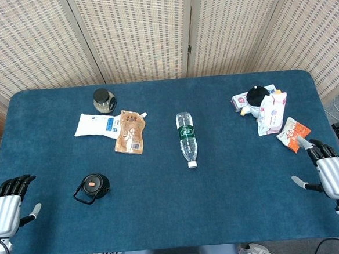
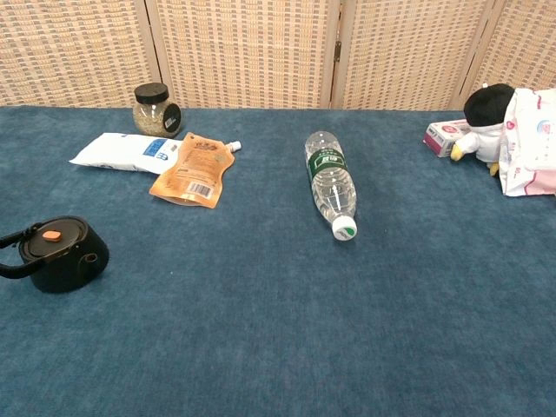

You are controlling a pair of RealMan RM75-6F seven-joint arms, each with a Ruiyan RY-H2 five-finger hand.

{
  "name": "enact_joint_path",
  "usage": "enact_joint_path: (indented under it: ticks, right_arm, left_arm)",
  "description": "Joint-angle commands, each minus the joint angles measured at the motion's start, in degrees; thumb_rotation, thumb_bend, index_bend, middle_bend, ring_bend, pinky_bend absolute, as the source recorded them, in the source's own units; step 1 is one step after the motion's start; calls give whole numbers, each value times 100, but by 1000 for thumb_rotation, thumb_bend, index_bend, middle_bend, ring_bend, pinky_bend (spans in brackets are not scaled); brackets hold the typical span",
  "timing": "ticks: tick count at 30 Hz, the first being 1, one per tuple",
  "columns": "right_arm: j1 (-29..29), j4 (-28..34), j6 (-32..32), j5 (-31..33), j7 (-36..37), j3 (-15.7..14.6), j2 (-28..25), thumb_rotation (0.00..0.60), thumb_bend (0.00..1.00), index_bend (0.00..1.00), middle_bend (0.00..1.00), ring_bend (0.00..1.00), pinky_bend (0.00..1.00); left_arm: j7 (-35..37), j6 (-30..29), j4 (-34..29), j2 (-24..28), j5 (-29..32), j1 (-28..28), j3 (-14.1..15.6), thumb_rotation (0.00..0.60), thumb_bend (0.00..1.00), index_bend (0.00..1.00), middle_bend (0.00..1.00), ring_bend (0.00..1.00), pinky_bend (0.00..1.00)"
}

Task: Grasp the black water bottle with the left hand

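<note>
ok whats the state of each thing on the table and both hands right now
black water bottle: upright, lid on, untouched
clear water bottle: lying on its side, capped
glass jar: upright, lid on
brown spout pouch: lying flat
white packet: lying flat
orange snack packet: lying flat
left hand: open, holds nothing
right hand: open, holds nothing

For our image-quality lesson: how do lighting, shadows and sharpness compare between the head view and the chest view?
Head view: even, soft light, only a faint shadow under the squat black water bottle with an orange button; the blue felt table looks sharp. Chest view: equally diffuse, small highlights on the clear plastic bottle with a green label, and the near cloth looks slightly softer.
</note>
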State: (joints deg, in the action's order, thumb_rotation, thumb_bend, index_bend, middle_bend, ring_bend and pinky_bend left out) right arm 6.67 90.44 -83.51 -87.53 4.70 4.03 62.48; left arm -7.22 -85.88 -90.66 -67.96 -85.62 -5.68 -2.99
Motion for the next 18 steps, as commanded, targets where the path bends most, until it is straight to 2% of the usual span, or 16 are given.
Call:
enact_joint_path:
  ticks: [1,9,13,18]
  right_arm:
    - [4,-1,-40,-2,31,29,-12,600,169,102,241,138,195]
    - [-36,43,-307,118,124,244,-139,600,169,102,241,138,195]
    - [-26,136,-395,163,136,361,-277,600,169,102,241,138,195]
    - [-4,272,-345,274,34,425,-410,600,169,102,241,138,195]
  left_arm:
    - [38,27,42,35,-71,-45,5,600,247,190,164,152,113]
    - [414,126,197,98,-377,-237,20,600,247,197,164,152,126]
    - [754,167,333,128,-710,-432,34,600,246,260,181,153,126]
    - [911,303,377,181,-1051,-677,93,600,224,348,287,204,127]
